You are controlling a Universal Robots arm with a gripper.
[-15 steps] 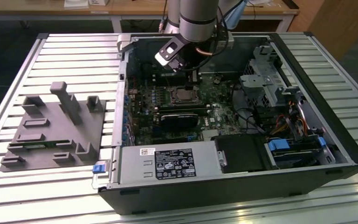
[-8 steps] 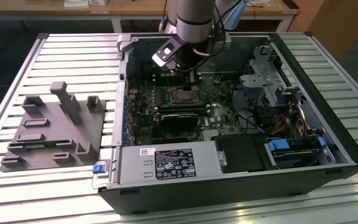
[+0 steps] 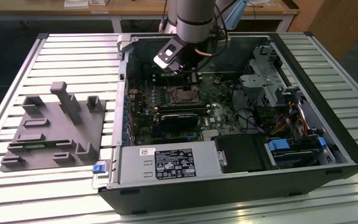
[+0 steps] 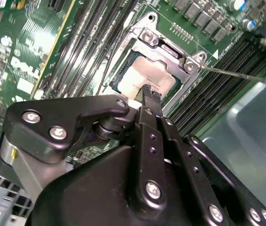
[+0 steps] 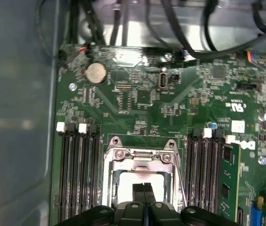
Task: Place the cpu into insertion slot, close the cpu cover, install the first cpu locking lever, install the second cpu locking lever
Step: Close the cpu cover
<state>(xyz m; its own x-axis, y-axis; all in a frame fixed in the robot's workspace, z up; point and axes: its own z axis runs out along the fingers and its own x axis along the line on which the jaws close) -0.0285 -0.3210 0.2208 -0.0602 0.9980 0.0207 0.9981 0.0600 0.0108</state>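
Observation:
The cpu (image 4: pixel 144 75) (image 5: pixel 126 188) lies flat in the insertion slot (image 3: pixel 182 95) (image 5: pixel 115 141) on the green motherboard. Its pale top shows through the window of the cpu cover (image 4: pixel 168 54) (image 5: pixel 140 164), which lies down around it. My gripper (image 3: pixel 190 78) (image 4: pixel 149 94) (image 5: pixel 144 192) hangs just above the chip, its black fingers pressed together with nothing between them. Beside the socket, a thin metal locking lever (image 4: pixel 241 75) (image 5: pixel 180 181) sticks out free of its catch.
Long black memory slots (image 5: pixel 79 174) flank the socket on both sides. A black card (image 3: pixel 179 119), a power supply (image 3: pixel 166 163), a drive cage (image 3: pixel 263 86) and cables crowd the open case. A grey fixture (image 3: pixel 54 126) sits on the table at the exterior view's left.

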